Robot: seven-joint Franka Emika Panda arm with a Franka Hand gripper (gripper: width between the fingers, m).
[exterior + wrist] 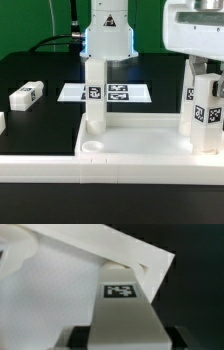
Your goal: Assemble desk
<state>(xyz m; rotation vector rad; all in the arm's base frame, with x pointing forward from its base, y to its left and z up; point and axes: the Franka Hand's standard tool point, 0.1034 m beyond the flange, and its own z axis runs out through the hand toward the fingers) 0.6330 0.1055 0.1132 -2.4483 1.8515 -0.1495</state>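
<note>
The white desk top (130, 150) lies across the front with its raised rim and a round socket (90, 145) at its near corner. A white leg (95, 100) with a tag stands upright in the corner on the exterior view's left. My gripper (96, 62) is shut on the upper end of another tagged leg, at the desk top's right end. In the wrist view the tagged leg (122, 297) runs down from between my black finger pads (82, 336) to the desk top (50, 291). One more tagged leg stands upright at the desk top's right end. A loose leg (25, 95) lies on the black table.
The marker board (120, 92) lies flat behind the desk top. Another white part (2, 122) shows at the exterior view's left edge. A bulky white object (195, 30) fills the upper right corner. The green backdrop lies behind.
</note>
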